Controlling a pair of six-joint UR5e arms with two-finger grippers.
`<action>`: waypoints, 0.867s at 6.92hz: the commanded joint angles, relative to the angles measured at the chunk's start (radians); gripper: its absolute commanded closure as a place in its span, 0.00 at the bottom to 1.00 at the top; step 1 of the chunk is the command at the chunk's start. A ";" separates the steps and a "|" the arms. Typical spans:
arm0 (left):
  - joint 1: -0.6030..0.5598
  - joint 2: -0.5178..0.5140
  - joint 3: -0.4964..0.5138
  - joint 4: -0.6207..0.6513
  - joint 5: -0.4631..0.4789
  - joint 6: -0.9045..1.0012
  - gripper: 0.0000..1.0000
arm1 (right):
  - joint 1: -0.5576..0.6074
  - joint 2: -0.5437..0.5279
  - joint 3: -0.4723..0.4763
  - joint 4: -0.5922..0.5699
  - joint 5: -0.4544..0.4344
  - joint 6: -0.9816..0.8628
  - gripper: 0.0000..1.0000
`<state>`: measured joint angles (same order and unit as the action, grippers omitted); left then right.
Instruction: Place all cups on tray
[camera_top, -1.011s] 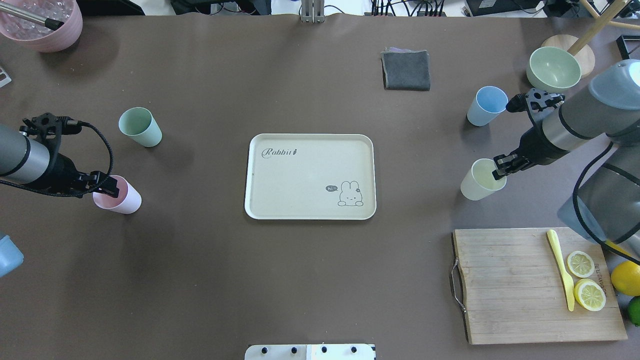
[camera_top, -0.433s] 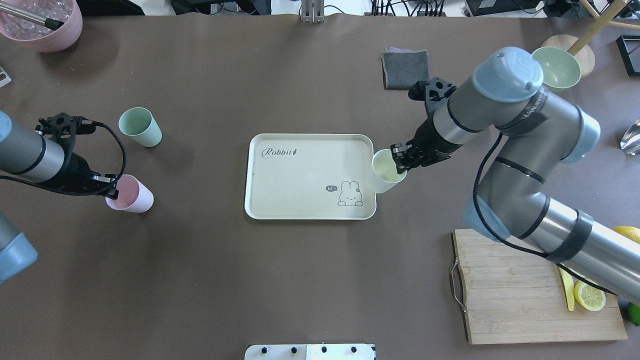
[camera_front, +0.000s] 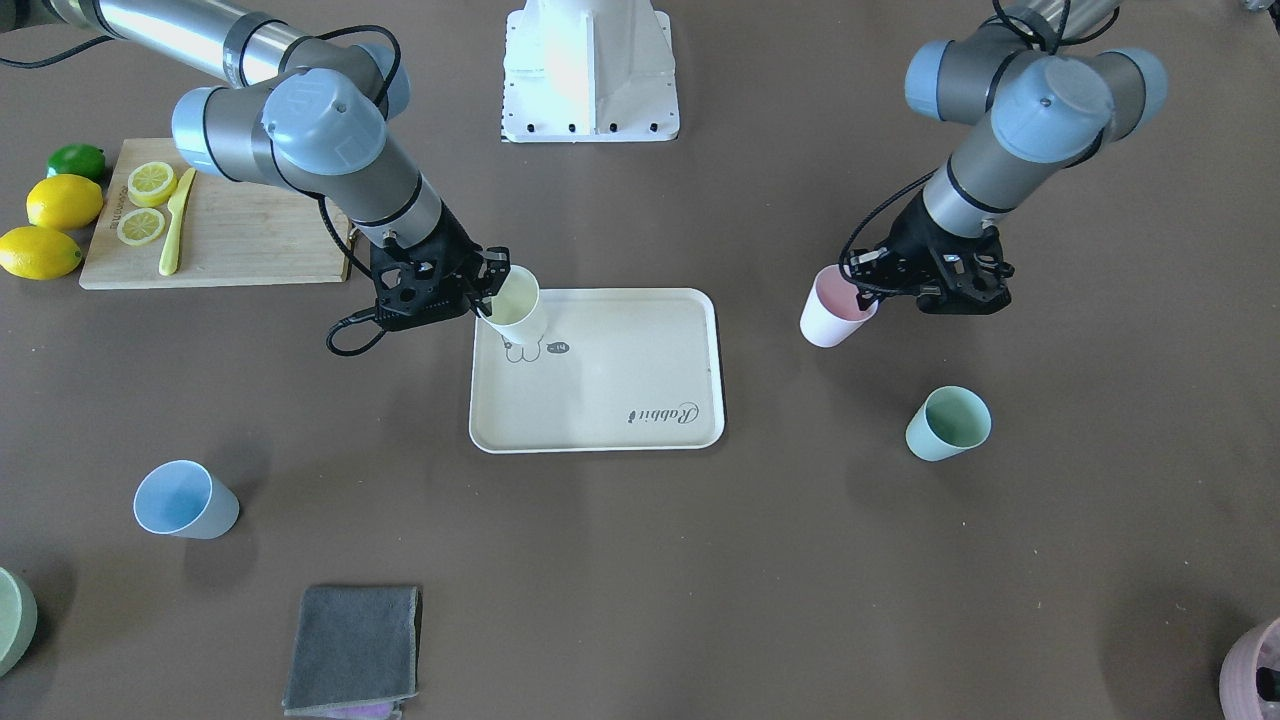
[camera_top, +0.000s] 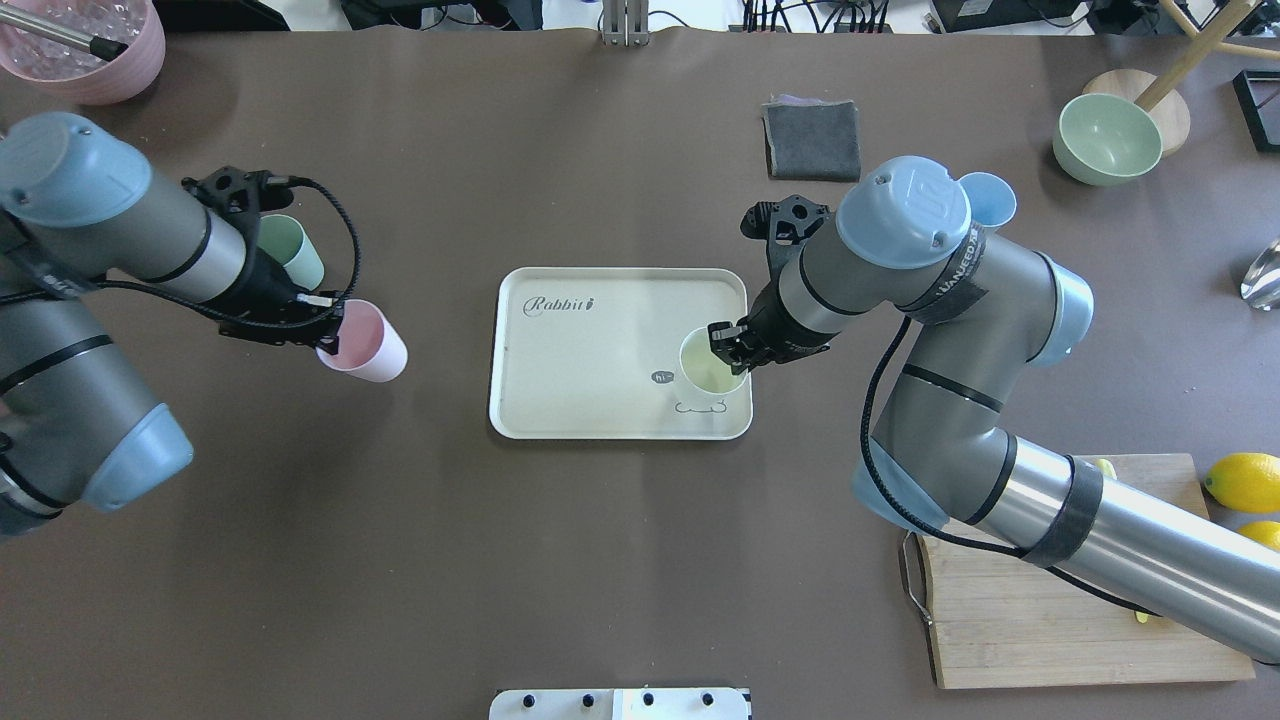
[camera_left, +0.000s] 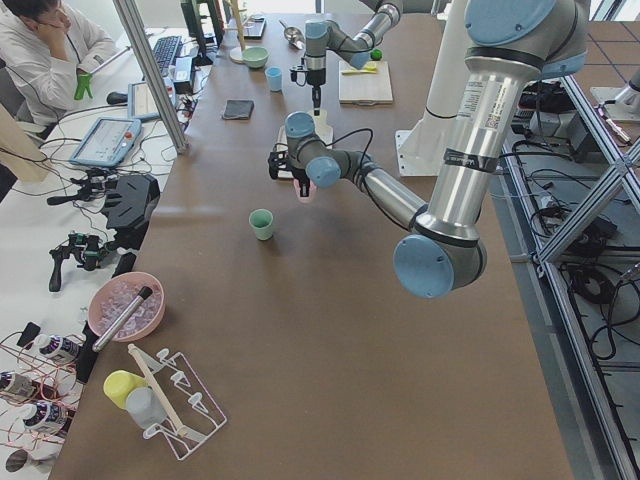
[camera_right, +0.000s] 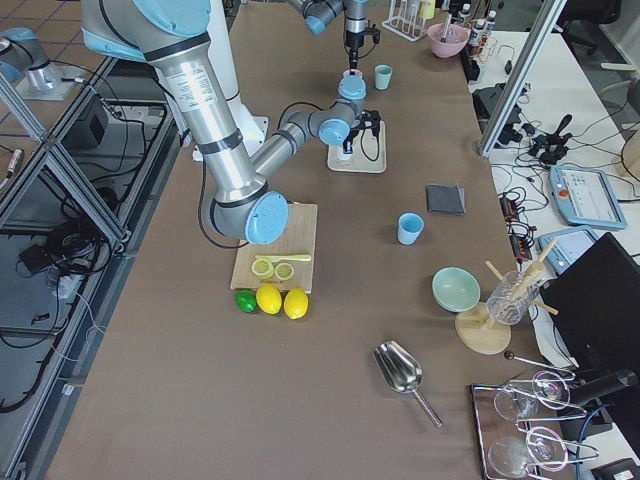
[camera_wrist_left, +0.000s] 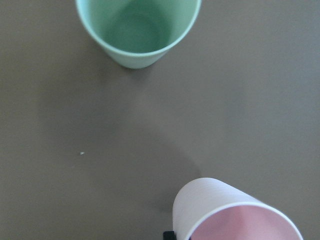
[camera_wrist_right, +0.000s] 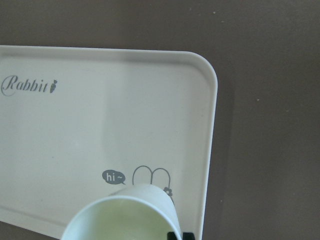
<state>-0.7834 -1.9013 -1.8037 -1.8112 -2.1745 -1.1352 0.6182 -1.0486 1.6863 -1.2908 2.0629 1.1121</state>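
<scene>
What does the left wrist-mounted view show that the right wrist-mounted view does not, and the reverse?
Only the left wrist-mounted view shows the green cup standing upright and the pink cup at its lower edge. Only the right wrist-mounted view shows the tray with its Rabbit script and the pale yellow cup covering part of the rabbit drawing. Both show the brown table and one cup close under the camera.

The cream tray (camera_top: 600, 425) bears the one clear wording: the script "Rabbit" (camera_top: 562, 306) with a tiny carrot mark after it, printed toward 10 o'clock on the tray in the overhead view. A small dark speech bubble (camera_top: 662, 377) reading "hi~" sits toward 4 o'clock, beside the rabbit drawing. White lettering on a black band (camera_top: 955, 285) of the right arm is too blurred to read.
</scene>
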 joint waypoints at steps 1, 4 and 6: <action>0.062 -0.190 0.094 0.038 0.027 -0.145 1.00 | -0.008 0.004 0.001 0.001 -0.037 0.002 0.01; 0.170 -0.269 0.156 0.038 0.137 -0.219 1.00 | 0.247 -0.056 -0.012 -0.011 0.133 -0.178 0.00; 0.200 -0.271 0.168 0.038 0.162 -0.233 0.53 | 0.413 -0.019 -0.206 -0.044 0.149 -0.422 0.00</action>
<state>-0.6011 -2.1693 -1.6452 -1.7731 -2.0245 -1.3562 0.9295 -1.0889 1.5941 -1.3239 2.1975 0.8262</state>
